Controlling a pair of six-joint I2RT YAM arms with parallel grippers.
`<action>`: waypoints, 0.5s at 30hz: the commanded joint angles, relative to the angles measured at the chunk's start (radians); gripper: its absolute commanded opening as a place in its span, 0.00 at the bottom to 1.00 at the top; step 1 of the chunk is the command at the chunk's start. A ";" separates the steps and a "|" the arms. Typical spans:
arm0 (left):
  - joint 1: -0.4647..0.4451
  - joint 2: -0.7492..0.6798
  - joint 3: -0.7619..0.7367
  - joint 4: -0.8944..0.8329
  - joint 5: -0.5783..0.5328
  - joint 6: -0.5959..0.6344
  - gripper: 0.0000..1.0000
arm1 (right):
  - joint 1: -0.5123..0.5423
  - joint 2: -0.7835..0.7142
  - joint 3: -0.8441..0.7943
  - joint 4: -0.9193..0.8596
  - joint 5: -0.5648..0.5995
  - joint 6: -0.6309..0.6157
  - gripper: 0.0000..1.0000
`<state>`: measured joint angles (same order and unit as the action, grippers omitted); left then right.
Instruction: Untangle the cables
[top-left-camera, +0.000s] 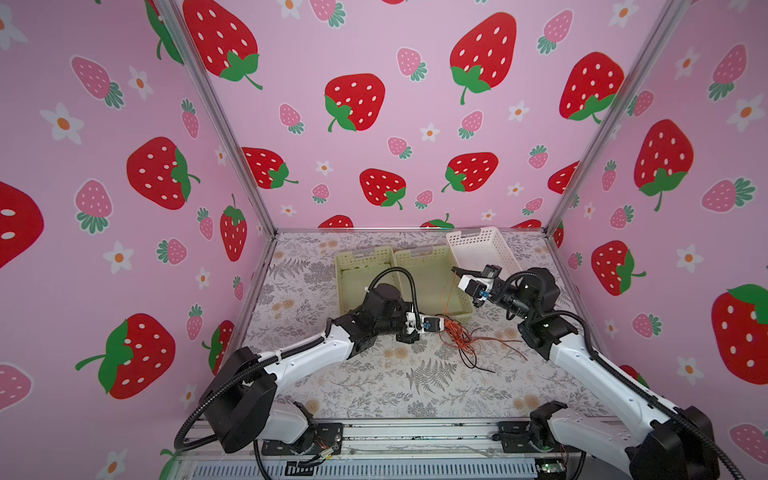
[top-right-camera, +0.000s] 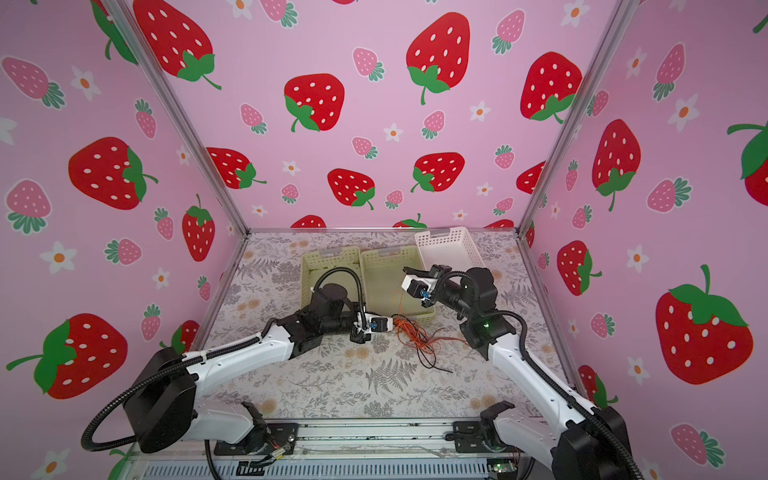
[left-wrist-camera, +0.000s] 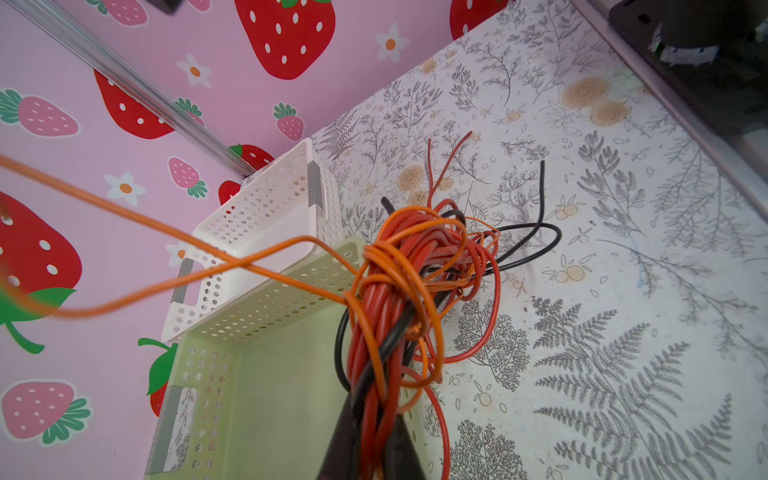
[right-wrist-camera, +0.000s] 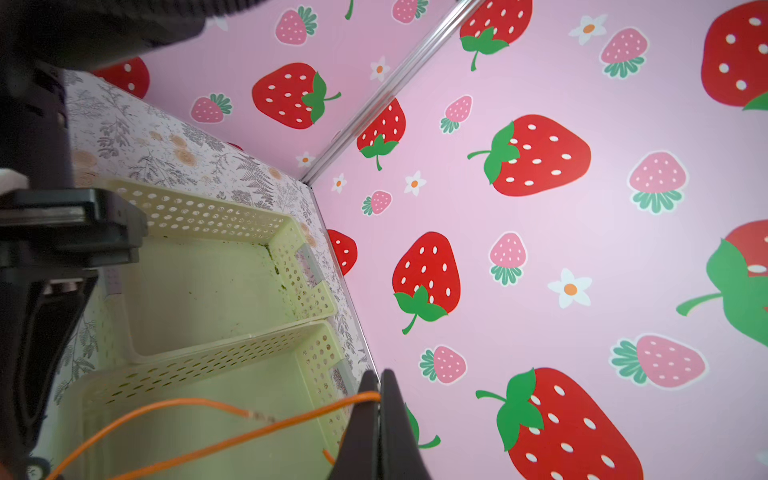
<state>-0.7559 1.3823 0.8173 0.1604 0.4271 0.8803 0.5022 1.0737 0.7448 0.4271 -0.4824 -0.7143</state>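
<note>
Cables (left-wrist-camera: 407, 266) being held from two sides.
Left gripper (left-wrist-camera: 374, 419) is clamping the tangled bundle; right gripper (right-wrist-camera: 376, 386) is pinching one orange strand (right-wrist-camera: 187, 400) higher up.

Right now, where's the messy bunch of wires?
In both top views, the tangle of orange, red and black cables lies right of middle on the floral table, in the left claw, beside the right-hand pale green basket.

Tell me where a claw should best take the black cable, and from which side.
Grip the black cable near its free end, from above. That end sticks out of the tangle and seems to lie on the table, clear of the other strands.
</note>
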 joint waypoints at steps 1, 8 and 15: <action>-0.006 -0.050 -0.046 -0.036 0.010 -0.094 0.01 | -0.024 -0.033 -0.009 0.081 0.147 0.071 0.00; -0.001 -0.140 -0.092 -0.068 -0.073 -0.222 0.00 | -0.065 -0.052 -0.080 0.094 0.392 0.136 0.00; 0.017 -0.204 -0.151 -0.045 -0.118 -0.296 0.00 | -0.129 -0.089 -0.155 0.091 0.476 0.195 0.00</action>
<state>-0.7448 1.1988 0.7048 0.1905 0.3046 0.6235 0.4221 1.0286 0.5949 0.4332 -0.1650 -0.5682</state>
